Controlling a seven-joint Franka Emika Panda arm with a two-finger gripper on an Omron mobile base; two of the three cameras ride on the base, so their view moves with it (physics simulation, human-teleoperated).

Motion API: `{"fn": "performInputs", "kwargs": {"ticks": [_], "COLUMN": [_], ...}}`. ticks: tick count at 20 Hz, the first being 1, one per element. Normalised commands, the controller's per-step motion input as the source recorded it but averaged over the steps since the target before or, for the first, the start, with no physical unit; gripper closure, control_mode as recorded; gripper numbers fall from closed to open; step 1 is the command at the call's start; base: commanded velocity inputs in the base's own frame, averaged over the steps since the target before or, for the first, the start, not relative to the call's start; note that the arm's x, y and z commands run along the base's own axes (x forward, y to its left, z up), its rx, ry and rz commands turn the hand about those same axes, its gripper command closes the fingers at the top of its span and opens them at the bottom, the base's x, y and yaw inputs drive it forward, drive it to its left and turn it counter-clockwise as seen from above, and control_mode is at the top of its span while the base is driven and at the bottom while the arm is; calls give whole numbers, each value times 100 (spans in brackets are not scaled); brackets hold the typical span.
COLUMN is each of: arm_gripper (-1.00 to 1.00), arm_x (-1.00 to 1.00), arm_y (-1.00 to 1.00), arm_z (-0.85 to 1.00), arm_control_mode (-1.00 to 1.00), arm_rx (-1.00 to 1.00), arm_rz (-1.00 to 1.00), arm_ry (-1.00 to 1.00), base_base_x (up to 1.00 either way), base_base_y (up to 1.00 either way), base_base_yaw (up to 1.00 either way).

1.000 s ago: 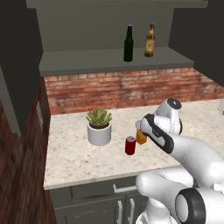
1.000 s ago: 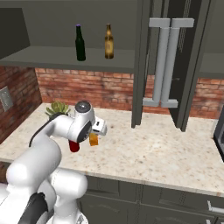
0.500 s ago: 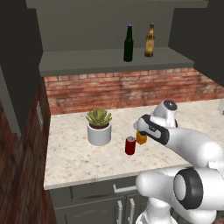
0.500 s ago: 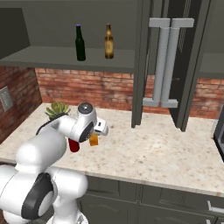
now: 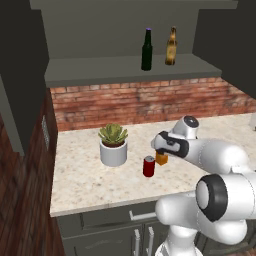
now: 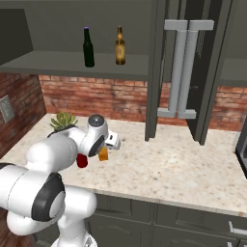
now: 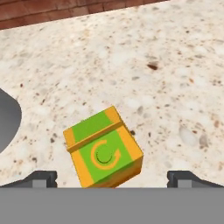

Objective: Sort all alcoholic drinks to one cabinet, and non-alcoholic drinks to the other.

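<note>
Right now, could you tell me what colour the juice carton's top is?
Green with orange edges, juice carton, clearest in the hand view.

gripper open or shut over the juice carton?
Open. In the hand view the two fingertips stand wide apart at the bottom corners, and the orange juice carton sits upright on the counter between them, ungrasped.

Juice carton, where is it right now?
The juice carton stands on the counter directly under the open gripper, just right of the red can in the left base view.
</note>
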Motion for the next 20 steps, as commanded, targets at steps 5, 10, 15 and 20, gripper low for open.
{"fn": "performInputs", "kwargs": {"ticks": [5,10,15,20], "arm_gripper": [-100,-100,-100,100], "arm_x": [17,21,15,2], "arm_y": [0,0,0,2], "arm_z": [-5,-7,-8,-9], "arm_control_mode": [-100,-100,-100,-100], "arm_rx": [0,0,0,0], "arm_rz": [0,0,0,0], "arm_ry": [0,0,0,0], "base_base_x": [0,0,0,0], "base_base_y": [0,0,0,0], "base_base_yaw": [0,0,0,0]}}
